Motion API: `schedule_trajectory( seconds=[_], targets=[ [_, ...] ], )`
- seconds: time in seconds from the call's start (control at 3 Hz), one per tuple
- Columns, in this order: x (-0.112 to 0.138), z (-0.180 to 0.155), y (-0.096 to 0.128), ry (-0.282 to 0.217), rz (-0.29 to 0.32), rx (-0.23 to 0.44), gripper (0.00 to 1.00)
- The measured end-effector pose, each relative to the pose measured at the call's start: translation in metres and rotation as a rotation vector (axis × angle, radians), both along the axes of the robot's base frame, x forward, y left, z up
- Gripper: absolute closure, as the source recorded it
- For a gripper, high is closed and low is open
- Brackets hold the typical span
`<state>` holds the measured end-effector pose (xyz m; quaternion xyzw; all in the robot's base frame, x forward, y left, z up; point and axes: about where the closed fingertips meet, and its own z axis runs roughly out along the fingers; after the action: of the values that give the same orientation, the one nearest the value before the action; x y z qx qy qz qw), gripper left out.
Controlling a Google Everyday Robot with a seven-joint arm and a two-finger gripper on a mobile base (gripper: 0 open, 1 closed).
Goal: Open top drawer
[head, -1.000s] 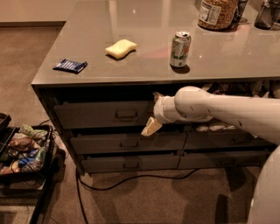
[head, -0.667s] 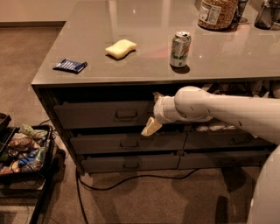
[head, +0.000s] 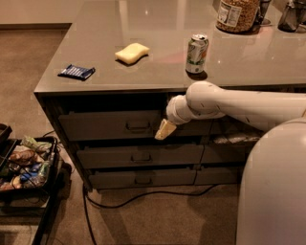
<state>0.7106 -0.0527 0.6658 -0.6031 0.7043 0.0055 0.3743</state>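
The top drawer (head: 103, 125) is the wide grey front just under the countertop, with a metal loop handle (head: 138, 126) at its centre. Its front sits about in line with the drawer fronts below it. My white arm reaches in from the right, below the counter's edge. The gripper (head: 165, 129) shows as a cream tip pointing down and left, against the drawer front just to the right of the handle. It is not around the handle as far as I can see.
On the countertop (head: 110, 28) stand a drink can (head: 197, 53), a yellow sponge (head: 132, 52), a blue packet (head: 76, 72) and a jar (head: 237, 14). Two rows of shorter drawers (head: 138, 156) lie below. A snack tray (head: 26, 165) stands at the left, a cable (head: 143, 195) crosses the floor, and my white body (head: 275, 191) fills the lower right.
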Motion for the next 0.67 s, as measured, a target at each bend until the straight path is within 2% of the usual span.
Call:
schedule_trajectory(
  seconds=[0.33,0.67],
  targets=[
    [-0.0024,-0.0266,0.0005,0.062,-0.015,-0.001,0.00],
    [-0.0024,-0.0267,0.0005,0.062,-0.015,-0.001,0.00]
  ],
)
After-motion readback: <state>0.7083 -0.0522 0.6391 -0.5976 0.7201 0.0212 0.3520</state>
